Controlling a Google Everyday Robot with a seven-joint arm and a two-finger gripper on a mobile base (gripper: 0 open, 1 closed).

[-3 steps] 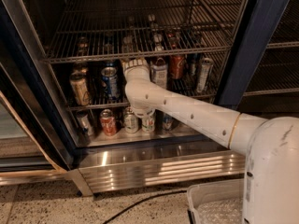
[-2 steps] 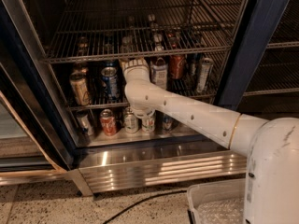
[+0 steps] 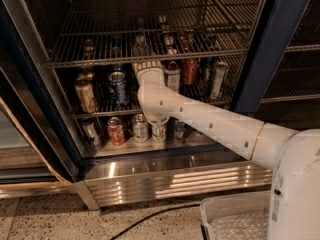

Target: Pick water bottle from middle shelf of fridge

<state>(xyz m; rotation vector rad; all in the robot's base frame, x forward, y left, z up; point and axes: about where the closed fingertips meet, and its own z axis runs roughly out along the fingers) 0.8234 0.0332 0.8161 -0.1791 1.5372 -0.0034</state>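
Indoors, the blue-framed drinks fridge meets speckled floor. The gripper stays above the silver wire middle shelf; its hold cannot be told.

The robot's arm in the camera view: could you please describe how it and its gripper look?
The arm is a smooth white tube, thick and rounded, with small dark dots along it and a thin gold ring near the bulky white body. The gripper, white and ribbed at its base, is inside the dark-blue-framed fridge at the silver wire middle shelf.
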